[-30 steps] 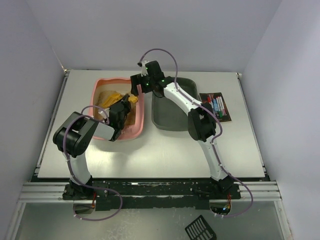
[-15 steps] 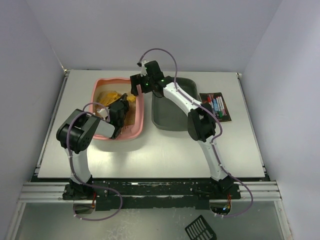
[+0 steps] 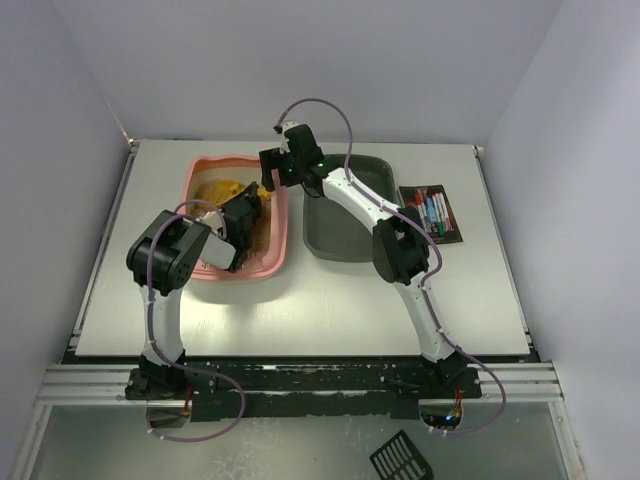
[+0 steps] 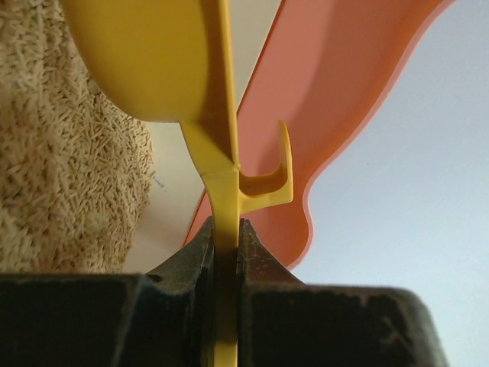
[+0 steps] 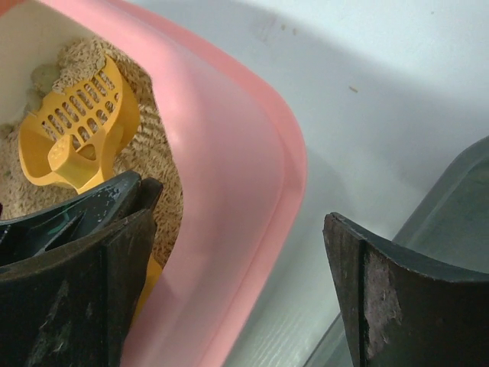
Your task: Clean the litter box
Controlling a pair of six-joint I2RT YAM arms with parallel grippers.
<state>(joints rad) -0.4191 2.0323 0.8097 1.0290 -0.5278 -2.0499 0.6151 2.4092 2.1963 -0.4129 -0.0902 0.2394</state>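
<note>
Pale lavender walls (image 3: 300, 60) on three sides; light grey tabletop (image 3: 300, 310); aluminium rail frame (image 3: 80, 385) along near edge.

Light: bright, even, from overhead; dull sheen on the counter (image 3: 300, 310).
Shadows: faint and soft-edged.
Left wrist view: scoop (image 4: 218, 115) right up close, a touch soft.
Right wrist view: right claw (image 5: 237, 206) dark and murky; litter box (image 5: 252, 130) rim glows pale.

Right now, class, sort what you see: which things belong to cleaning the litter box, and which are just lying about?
Belong: pink litter box; yellow scoop, gripped by the left hand; right hand, open over the rim; grey tray, probably for waste.
Lying about: marker pack; black grille.
</note>
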